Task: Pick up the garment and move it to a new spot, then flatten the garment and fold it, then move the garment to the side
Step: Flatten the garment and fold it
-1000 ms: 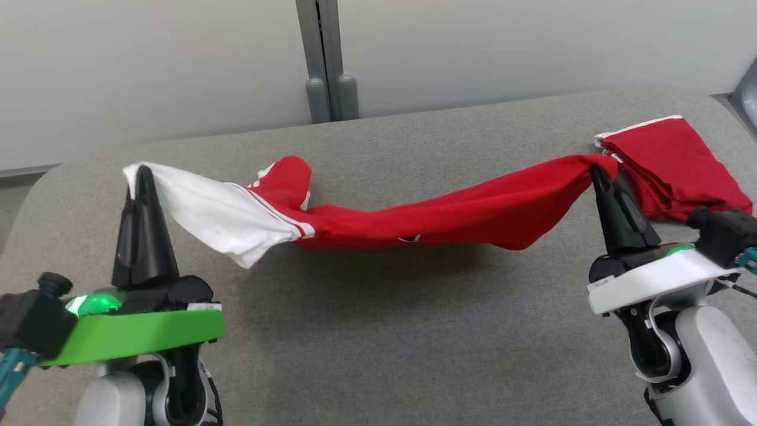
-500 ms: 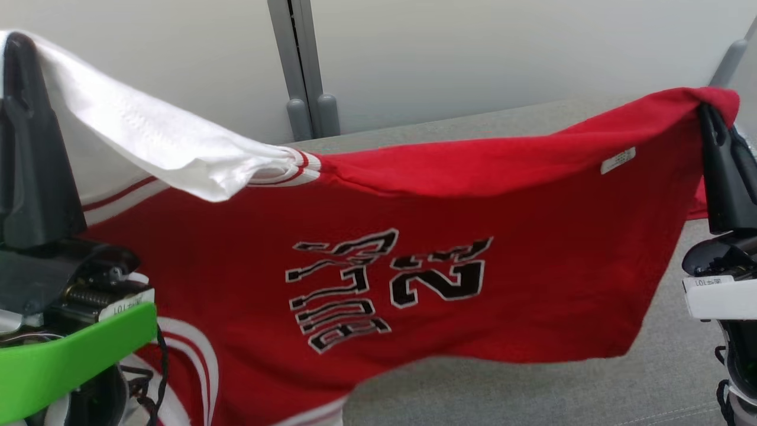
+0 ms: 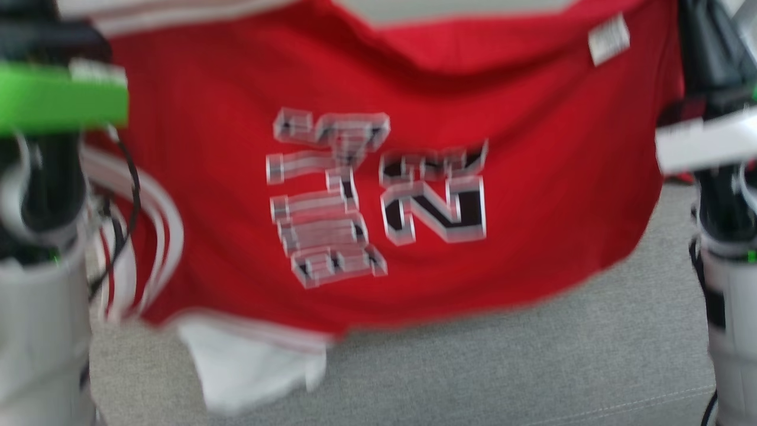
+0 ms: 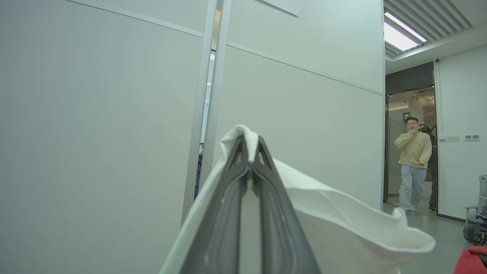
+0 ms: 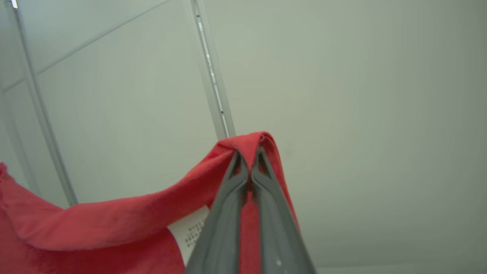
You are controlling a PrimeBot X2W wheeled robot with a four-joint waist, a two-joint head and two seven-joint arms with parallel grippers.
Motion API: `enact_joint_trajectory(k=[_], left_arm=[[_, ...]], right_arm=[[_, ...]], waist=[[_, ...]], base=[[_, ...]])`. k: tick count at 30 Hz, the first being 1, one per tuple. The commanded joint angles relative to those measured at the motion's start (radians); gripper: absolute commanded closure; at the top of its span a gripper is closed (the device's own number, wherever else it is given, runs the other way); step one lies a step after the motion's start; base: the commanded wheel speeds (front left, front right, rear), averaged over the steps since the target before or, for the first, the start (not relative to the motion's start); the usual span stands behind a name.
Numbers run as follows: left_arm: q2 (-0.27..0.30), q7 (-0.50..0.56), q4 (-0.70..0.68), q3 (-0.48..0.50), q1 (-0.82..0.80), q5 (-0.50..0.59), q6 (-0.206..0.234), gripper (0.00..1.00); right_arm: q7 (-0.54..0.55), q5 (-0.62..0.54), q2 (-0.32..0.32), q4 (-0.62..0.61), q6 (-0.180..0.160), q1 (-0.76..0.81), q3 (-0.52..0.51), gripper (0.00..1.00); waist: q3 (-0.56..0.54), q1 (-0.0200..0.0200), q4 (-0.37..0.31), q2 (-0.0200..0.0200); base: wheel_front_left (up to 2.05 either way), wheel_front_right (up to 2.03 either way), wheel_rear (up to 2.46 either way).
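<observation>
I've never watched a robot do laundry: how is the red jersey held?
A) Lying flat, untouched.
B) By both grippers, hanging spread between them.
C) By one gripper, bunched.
B: left gripper shut on white cloth, right gripper on red, the garment hanging between.

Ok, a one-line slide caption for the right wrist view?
Right gripper shut on a fold of the red jersey garment, its white label below, against a pale panelled wall.
</observation>
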Motion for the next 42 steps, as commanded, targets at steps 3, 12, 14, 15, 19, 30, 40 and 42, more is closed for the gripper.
enact_joint_trajectory(k=[3, 12, 14, 15, 19, 30, 40, 42], left_arm=[[0.007, -0.039, 0.190, -0.010, -0.226, 0.053, -0.019, 1.00], [-0.023, -0.243, 0.696, -0.075, -0.646, 0.192, -0.041, 1.00], [-0.043, -0.296, 0.779, -0.078, -0.684, 0.202, -0.034, 1.00], [-0.052, -0.317, 0.815, -0.078, -0.686, 0.199, -0.033, 1.00], [-0.082, -0.389, 0.933, -0.063, -0.657, 0.172, -0.046, 1.00], [-0.095, -0.432, 0.977, 0.016, -0.482, 0.107, -0.134, 1.00], [-0.073, -0.432, 0.729, 0.119, -0.161, 0.037, -0.188, 1.00], [-0.066, -0.432, 0.669, 0.132, -0.064, 0.028, -0.190, 1.00]], right_arm=[[-0.060, -0.052, -0.001, 0.185, 0.000, -0.249, 0.032, 1.00], [-0.293, -0.254, 0.061, 0.761, 0.000, -0.750, 0.058, 1.00], [-0.333, -0.291, 0.075, 0.867, 0.000, -0.805, 0.051, 1.00], [-0.347, -0.301, 0.082, 0.909, 0.000, -0.820, 0.049, 1.00], [-0.387, -0.323, 0.106, 1.065, 0.000, -0.838, 0.048, 1.00], [-0.403, -0.242, 0.119, 1.159, 0.000, -0.708, 0.099, 1.00], [-0.403, 0.017, 0.069, 1.076, 0.000, -0.526, 0.234, 1.00], [-0.403, 0.064, 0.052, 1.049, 0.000, -0.479, 0.260, 1.00]], waist=[[0.176, 0.0000, 0.027, 0.0000], [0.272, 0.0000, 0.041, 0.0000], [0.302, 0.0000, 0.054, 0.0000], [0.316, 0.0000, 0.060, 0.0000], [0.374, 0.0000, 0.081, 0.0000], [0.443, 0.0000, 0.103, 0.0000], [0.332, 0.0000, 0.073, 0.0000], [0.298, 0.0000, 0.069, 0.0000]], base=[[0.00, 0.00, 0.00], [0.00, 0.00, 0.00], [0.00, 0.00, 0.00], [0.00, 0.00, 0.00], [0.00, 0.00, 0.00], [0.00, 0.00, 0.00], [0.00, 0.00, 0.00], [0.00, 0.00, 0.00]])
